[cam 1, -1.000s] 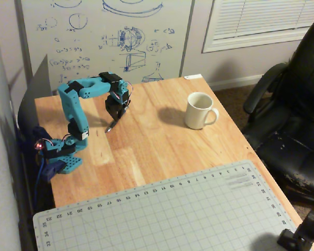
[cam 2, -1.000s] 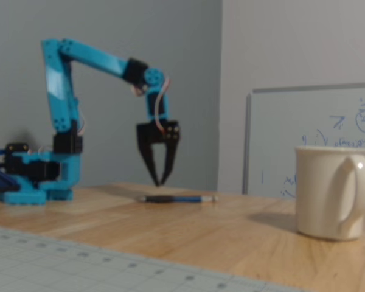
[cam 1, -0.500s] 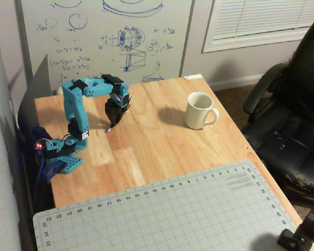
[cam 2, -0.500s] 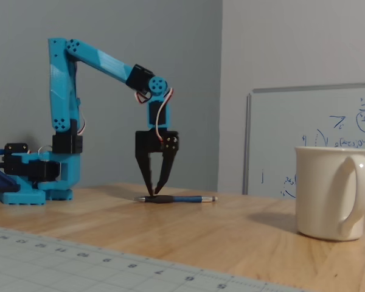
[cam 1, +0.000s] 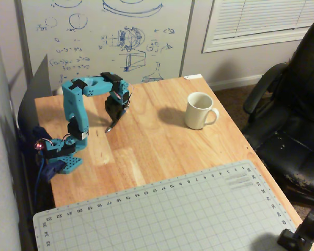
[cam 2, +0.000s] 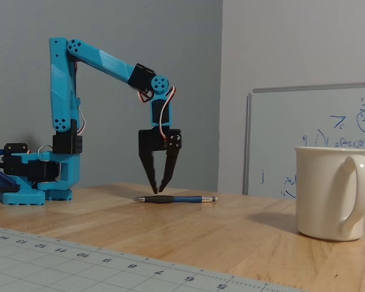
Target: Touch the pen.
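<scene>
Gripper [cam 2: 158, 190] has lifted slightly off the pen [cam 2: 175, 199], fingers barely parted.

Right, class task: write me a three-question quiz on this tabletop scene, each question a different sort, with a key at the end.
1. True or false: in the low side-on fixed view, the gripper is shut on the pen.
2. Multiple choice: in that same view, where does the mug stand in relation to the pen? A. to its left B. to its right C. on top of it
3. Fill in: the pen lies flat on the wooden ____.

Key:
1. False. The fingertips hang just above the pen's dark end with a narrow gap between them.
2. B.
3. Table.
</scene>
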You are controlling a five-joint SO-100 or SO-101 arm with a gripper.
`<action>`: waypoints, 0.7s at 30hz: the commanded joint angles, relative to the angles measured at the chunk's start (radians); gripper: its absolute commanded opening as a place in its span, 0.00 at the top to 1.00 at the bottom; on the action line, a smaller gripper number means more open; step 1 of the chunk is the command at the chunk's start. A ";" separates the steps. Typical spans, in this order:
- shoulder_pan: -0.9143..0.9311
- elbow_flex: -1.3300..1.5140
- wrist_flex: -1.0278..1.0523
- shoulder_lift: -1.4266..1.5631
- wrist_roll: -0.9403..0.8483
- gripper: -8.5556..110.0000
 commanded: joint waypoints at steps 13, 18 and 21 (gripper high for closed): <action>-0.012 -0.087 -0.009 0.008 -0.008 0.92; -0.014 -0.060 -0.009 0.006 -0.009 0.92; -0.014 -0.052 -0.009 0.005 -0.009 0.92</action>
